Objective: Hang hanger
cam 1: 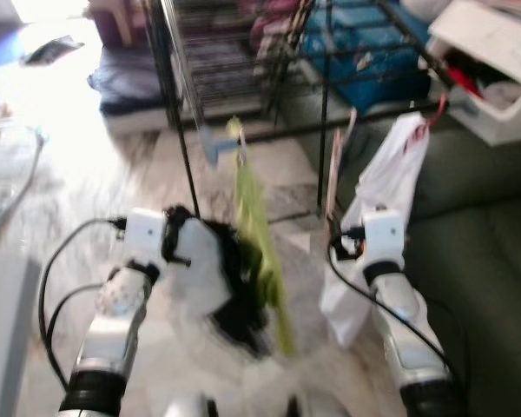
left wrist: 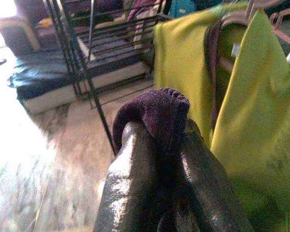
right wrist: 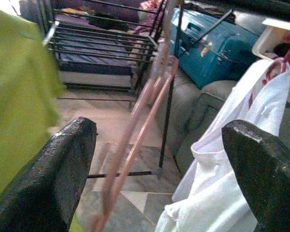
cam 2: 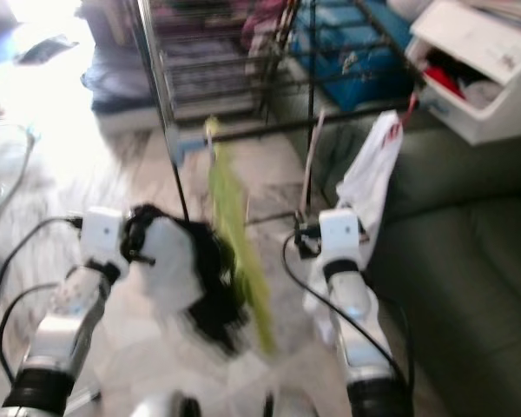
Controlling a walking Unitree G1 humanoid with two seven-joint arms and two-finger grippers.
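Note:
A yellow-green shirt (cam 1: 256,234) hangs on a pinkish hanger (left wrist: 232,19) from the black rack (cam 1: 187,130). My left gripper (left wrist: 159,130) is shut on a dark purple and white garment (cam 1: 213,278), held just left of the shirt. My right gripper (right wrist: 159,128) stands open, its fingers (right wrist: 63,164) wide apart. Bare pink hangers (right wrist: 145,111) hang ahead of it from the rack's bar. A white garment (cam 1: 382,182) on a red hanger (cam 1: 434,113) hangs just right of them.
A dark green sofa (cam 1: 478,243) runs along the right. A white bin (cam 1: 495,69) and a blue box (cam 1: 365,43) stand behind the rack. A dark mattress (cam 1: 126,78) lies at the far left. The floor is pale marble (cam 1: 69,200).

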